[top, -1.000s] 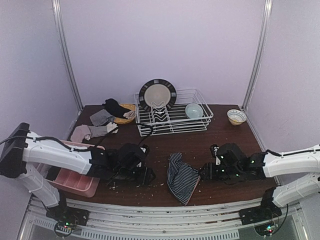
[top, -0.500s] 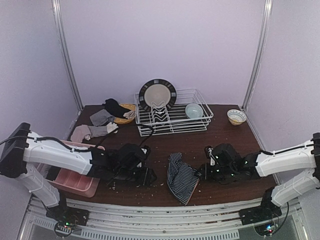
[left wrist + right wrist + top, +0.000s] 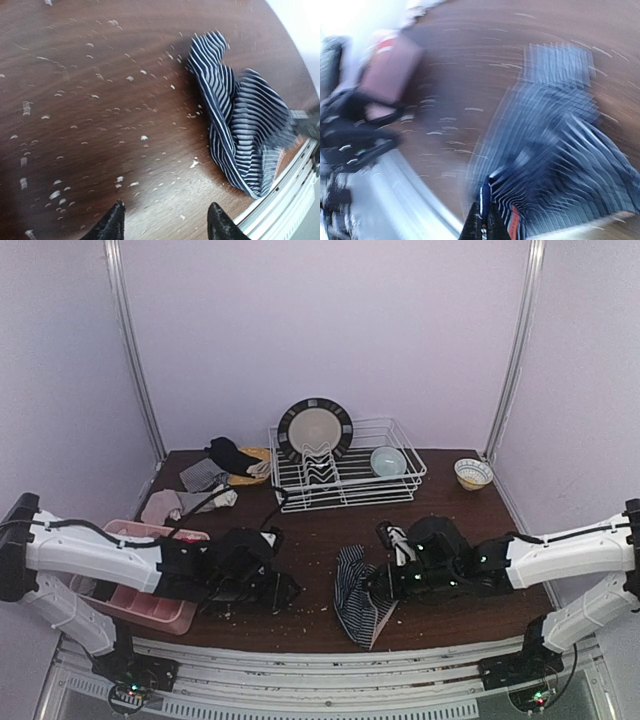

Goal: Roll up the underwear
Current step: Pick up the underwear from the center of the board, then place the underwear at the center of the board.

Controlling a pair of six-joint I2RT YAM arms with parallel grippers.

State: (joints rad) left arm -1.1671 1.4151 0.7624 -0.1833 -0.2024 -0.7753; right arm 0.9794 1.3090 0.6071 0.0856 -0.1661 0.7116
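Note:
The striped underwear [image 3: 357, 595] lies crumpled near the table's front edge, between the two arms. It also shows in the left wrist view [image 3: 240, 125] and, blurred, in the right wrist view [image 3: 555, 150]. My right gripper [image 3: 383, 585] is shut on its right edge; in the right wrist view [image 3: 485, 220] the jaws pinch a fold of the striped cloth. My left gripper [image 3: 285, 592] is open and empty just left of the underwear; its fingertips [image 3: 116, 222] hang over bare wood. More underwear [image 3: 205, 475] lies piled at the back left.
A pink tray [image 3: 150, 605] sits at the front left under the left arm. A white wire rack [image 3: 345, 480] with a plate and a small bowl stands at the back. A bowl [image 3: 473, 473] is at the back right. White crumbs litter the wood.
My right gripper has moved left onto the striped underwear and drawn its right side in over the rest. My left arm has shifted slightly back to the left.

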